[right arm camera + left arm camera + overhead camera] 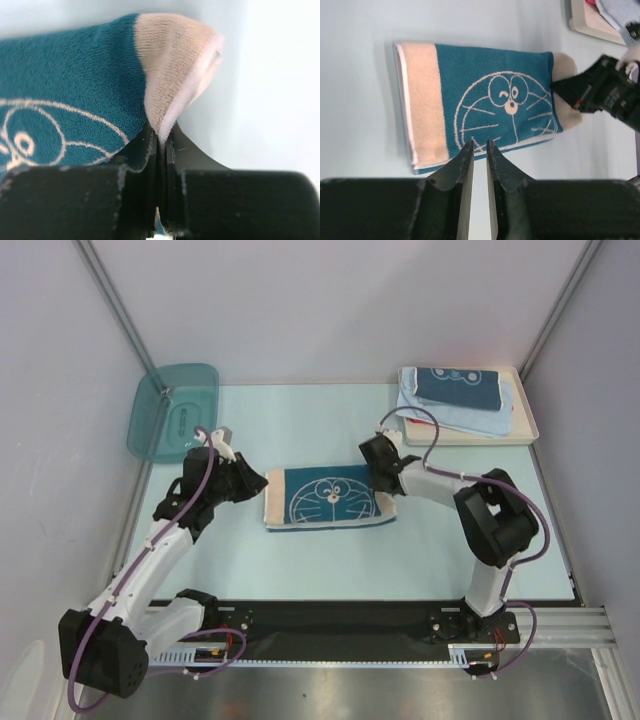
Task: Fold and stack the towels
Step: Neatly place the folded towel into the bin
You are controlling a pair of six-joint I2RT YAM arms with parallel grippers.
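Observation:
A long beige towel with a teal panel and a cartoon cat face (328,497) lies folded in the middle of the table. My right gripper (386,486) is at its right end, shut on the beige corner (175,65), which is pinched up off the table between the jaws (161,140). My left gripper (258,483) hovers at the left end of the towel (485,100). Its jaws (479,146) stand a narrow gap apart with only bare table between them. On the tray, a folded dark-blue towel (457,387) rests on a light-blue towel (470,418).
The cream tray (527,430) sits at the back right. A translucent blue plastic bin (172,410) stands at the back left, just beyond the left arm. Grey walls close in on both sides and the back.

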